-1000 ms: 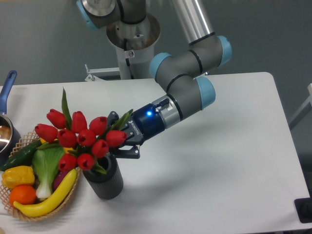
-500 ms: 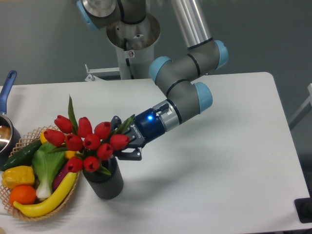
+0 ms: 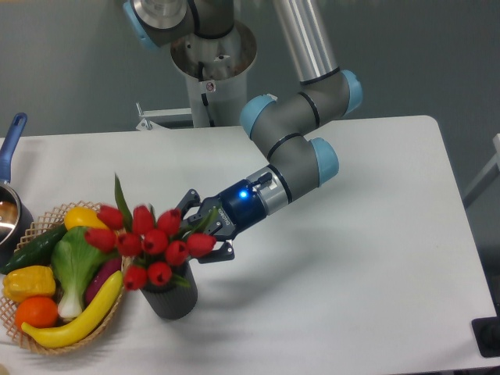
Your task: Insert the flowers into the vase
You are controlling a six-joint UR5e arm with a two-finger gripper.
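My gripper has its fingers spread, no longer clamped on the flowers, which now stand in the vase near the front left of the bench, heads leaning left over the basket rim. Vase sits just beside the basket, close to the bench's front edge; the right half of the bench is open white surface, a pot sits at the far left edge. White lettering on my gripper body reads ROBOTIQ.
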